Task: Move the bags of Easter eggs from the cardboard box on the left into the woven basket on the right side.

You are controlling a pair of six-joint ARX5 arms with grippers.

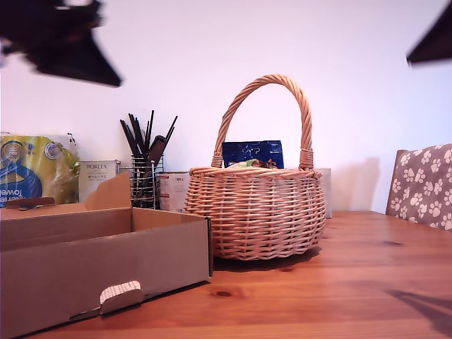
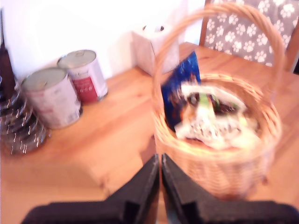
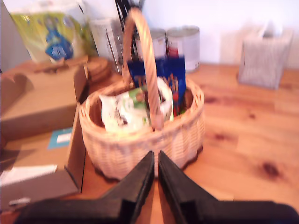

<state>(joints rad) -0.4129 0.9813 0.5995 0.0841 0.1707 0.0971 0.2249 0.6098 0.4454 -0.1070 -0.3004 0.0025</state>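
Observation:
The woven basket (image 1: 254, 212) stands mid-table with a blue bag (image 1: 253, 152) sticking up inside it. The first wrist view looks down on the basket (image 2: 219, 163), which holds the blue bag (image 2: 180, 84) and a white printed bag (image 2: 205, 126). My first gripper (image 2: 160, 182) hovers short of the rim, shut and holding nothing. My second gripper (image 3: 155, 177) is shut and bare too, above the table before the basket (image 3: 140, 149). The cardboard box (image 1: 92, 261) lies at the exterior view's left, its inside hidden by its wall. Blurred dark arm parts (image 1: 63, 42) (image 1: 432, 42) hang high at both upper corners of the exterior view.
Behind the box (image 3: 37, 102) stand a yellow towel pack (image 1: 35, 173), a Porlex carton (image 1: 97, 176) and a wire utensil holder (image 1: 145, 180). Two cans (image 2: 51, 95) and a tissue box (image 3: 264, 58) sit near the wall. A paw-print chair (image 1: 424, 183) is at the exterior view's right.

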